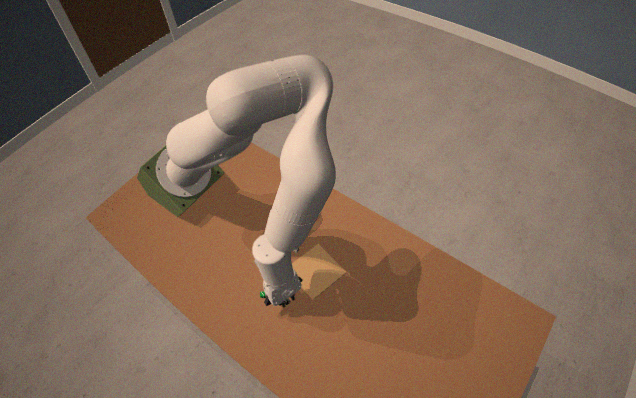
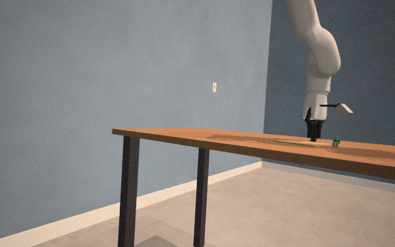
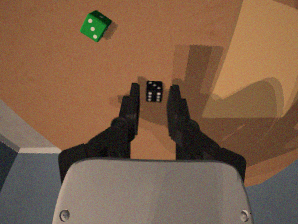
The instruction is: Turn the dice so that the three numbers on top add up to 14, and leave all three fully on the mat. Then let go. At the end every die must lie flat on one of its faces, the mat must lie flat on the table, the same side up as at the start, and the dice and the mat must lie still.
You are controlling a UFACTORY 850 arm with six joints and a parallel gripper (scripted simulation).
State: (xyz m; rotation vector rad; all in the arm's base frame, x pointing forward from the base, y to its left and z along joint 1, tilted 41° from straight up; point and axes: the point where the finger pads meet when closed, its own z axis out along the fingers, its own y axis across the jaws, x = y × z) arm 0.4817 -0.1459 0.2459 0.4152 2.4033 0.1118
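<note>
Top: the fingers hang by the pale mat (image 1: 327, 265), the green die (image 1: 262, 294) beside them; exterior: the green die (image 2: 335, 144), perhaps off the mat (image 2: 295, 143); wrist: the fingers, partly open and gripping nothing, flank the black die (image 3: 154, 91) on the desk (image 3: 65, 75).

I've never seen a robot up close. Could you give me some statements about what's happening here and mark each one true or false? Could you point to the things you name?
1. The small black die with white pips (image 3: 154, 91) lies between the black gripper's fingertips, with a gap on each side. True.
2. The green die with white pips (image 3: 94, 27) is on the flat tan mat (image 1: 325, 277) (image 2: 298, 143) (image 3: 260, 55). False: it lies on the table, off the mat.
3. The gripper is shut tight, fingertips touching. False: they stand apart.
4. The white arm (image 1: 307, 165) (image 2: 323, 53) stands on a green base plate (image 1: 181, 209). True.
</note>
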